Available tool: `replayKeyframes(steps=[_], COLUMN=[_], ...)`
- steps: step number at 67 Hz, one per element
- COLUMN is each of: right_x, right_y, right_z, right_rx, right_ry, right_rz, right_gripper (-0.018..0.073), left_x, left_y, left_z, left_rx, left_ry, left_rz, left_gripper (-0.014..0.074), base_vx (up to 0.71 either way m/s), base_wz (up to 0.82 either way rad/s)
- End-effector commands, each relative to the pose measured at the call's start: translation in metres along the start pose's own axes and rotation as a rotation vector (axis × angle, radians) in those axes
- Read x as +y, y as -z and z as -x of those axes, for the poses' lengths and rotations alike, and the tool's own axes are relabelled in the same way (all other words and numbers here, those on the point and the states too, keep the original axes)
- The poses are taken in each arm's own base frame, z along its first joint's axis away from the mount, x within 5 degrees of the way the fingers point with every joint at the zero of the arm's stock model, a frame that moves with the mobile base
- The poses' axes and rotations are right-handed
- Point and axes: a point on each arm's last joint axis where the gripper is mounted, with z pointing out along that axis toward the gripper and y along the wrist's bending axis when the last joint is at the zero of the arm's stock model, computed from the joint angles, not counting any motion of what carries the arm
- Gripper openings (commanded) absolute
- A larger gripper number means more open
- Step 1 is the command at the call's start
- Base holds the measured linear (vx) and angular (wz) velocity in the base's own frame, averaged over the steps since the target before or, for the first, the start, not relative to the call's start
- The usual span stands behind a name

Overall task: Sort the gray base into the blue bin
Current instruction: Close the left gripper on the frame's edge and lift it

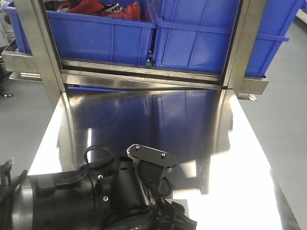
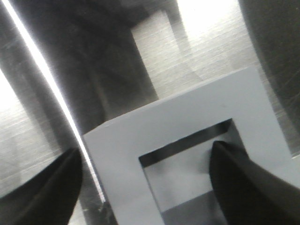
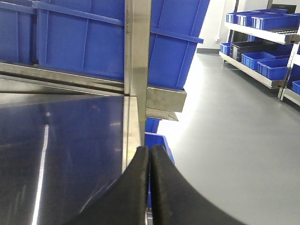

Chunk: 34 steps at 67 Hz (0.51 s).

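Jaws of the left gripper [image 2: 145, 154] stand wide apart astride one wall of the gray base [image 2: 187, 112], one finger outside it and one over the recess (contact unclear). The base's near edge is cut off. It lies on the steel table [image 2: 28, 122]. The right gripper [image 3: 150, 154] is pressed together, empty. A blue bin [image 1: 211, 43] sits on the rack [image 1: 144, 72] beyond.

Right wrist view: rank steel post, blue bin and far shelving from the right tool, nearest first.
1. steel post, straight ahead of the right tool.
2. blue bin, just behind the post.
3. far shelving, upper right, across the floor.
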Motion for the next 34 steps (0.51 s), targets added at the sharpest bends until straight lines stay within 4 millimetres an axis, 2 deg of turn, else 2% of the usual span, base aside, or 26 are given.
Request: replayKeyframes(steps=[1, 22, 34], right_x=[0.0005, 0.0005, 0.0005], right_y=[0.0006, 0.0006, 0.0006], right_z=[0.0031, 0.0031, 0.0031], right_rx=[-0.077, -0.077, -0.077], right_ry=[0.015, 0.015, 0.015], right_rz=[0.002, 0.002, 0.002], right_gripper=[-0.0009, -0.0009, -0.0009], left_x=[-0.0022, -0.0015, -0.0001], left_y=[0.0107, 0.0107, 0.0142], left_z=[0.0019, 0.0023, 0.0054], left_rx=[-0.013, -0.017, -0.053], left_ry=[0.002, -0.006, -0.026], left_rz=[-0.021, -0.013, -0.006], left_gripper=[0.0428, 0.0107, 0.0000], base_vx=[0.00, 0.00, 0.00], base_wz=[0.00, 0.00, 0.00])
